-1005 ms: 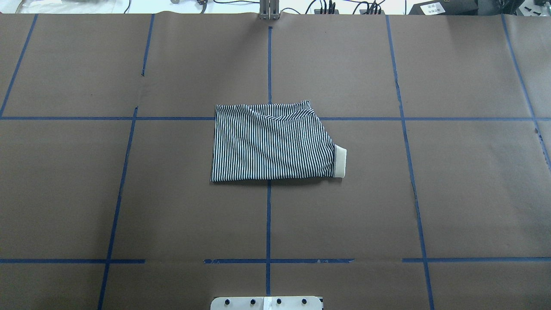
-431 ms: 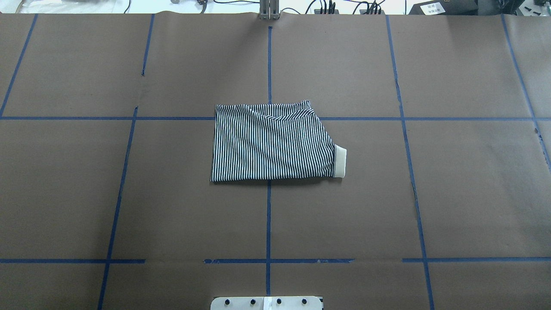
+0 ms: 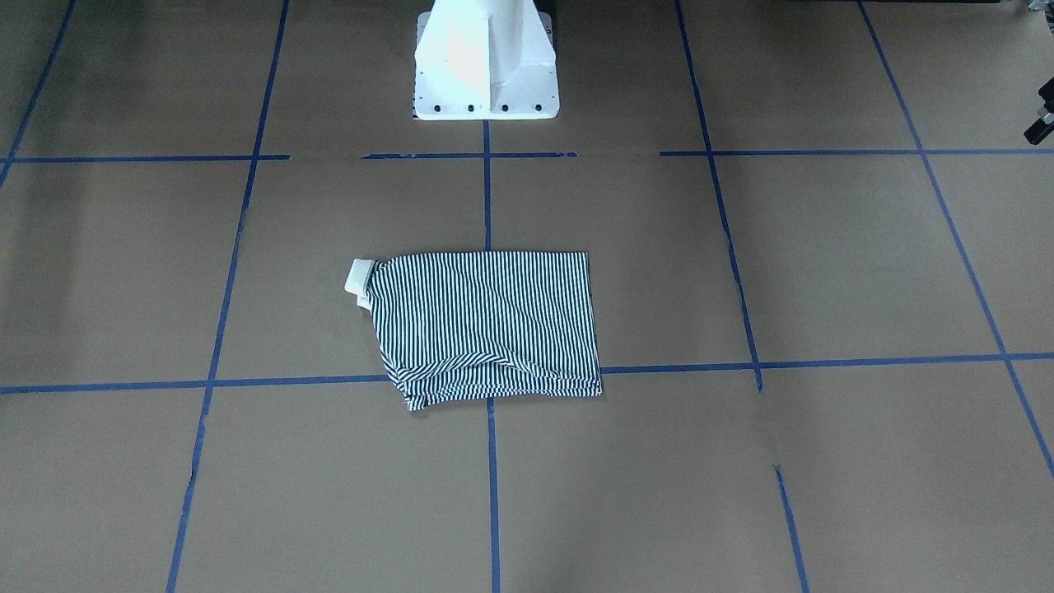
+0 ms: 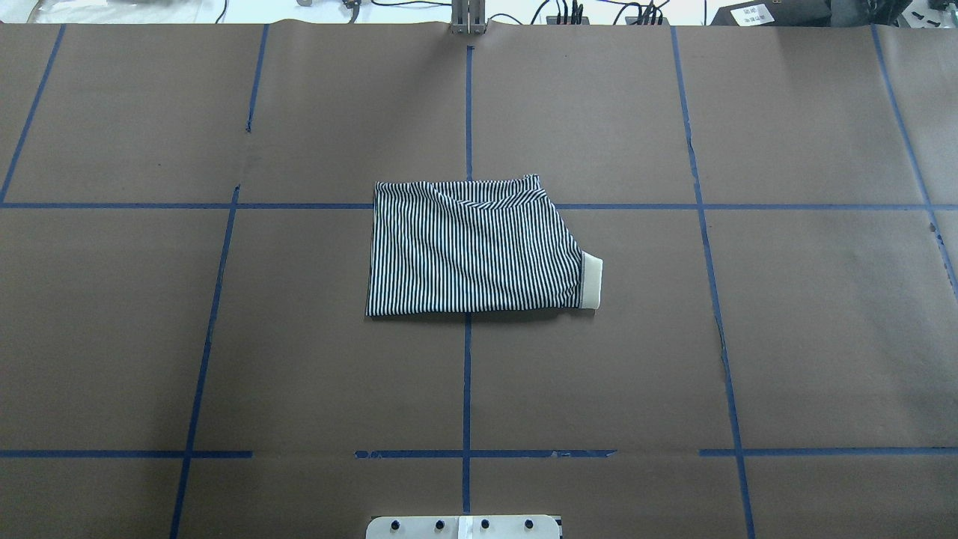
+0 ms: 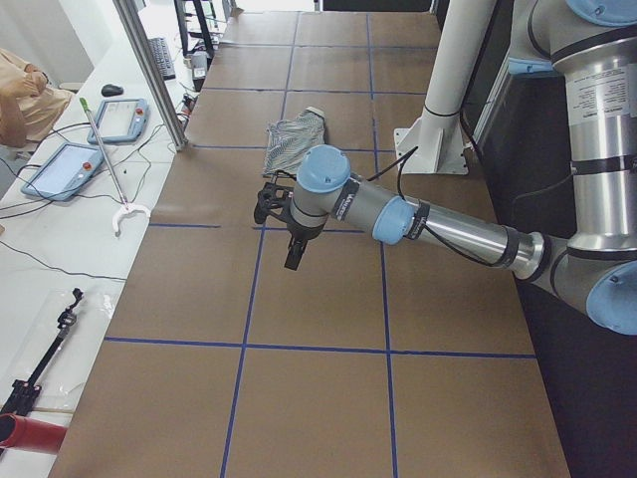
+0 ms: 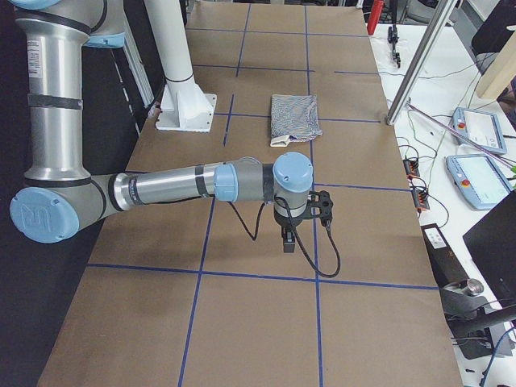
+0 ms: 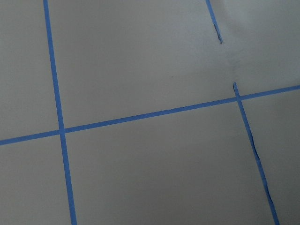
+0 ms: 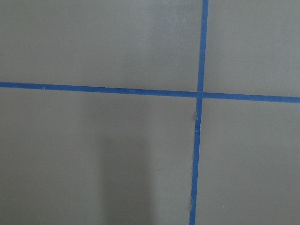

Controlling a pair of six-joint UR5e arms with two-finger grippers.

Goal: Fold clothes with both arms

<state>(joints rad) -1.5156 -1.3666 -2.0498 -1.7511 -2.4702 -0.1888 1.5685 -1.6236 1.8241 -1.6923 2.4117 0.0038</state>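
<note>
The striped polo shirt lies folded into a flat rectangle at the table's middle, with a cream edge sticking out on its right. It also shows in the front view and both side views. My left gripper hangs over bare paper well short of the shirt, seen in the exterior left view and at the front view's right edge. My right gripper hangs likewise, seen only in the exterior right view. I cannot tell whether either is open or shut. Both wrist views show only paper and tape.
Brown paper with a blue tape grid covers the table. The white pedestal base stands at the near edge. Teach pendants, cables and a metal post sit along the far side.
</note>
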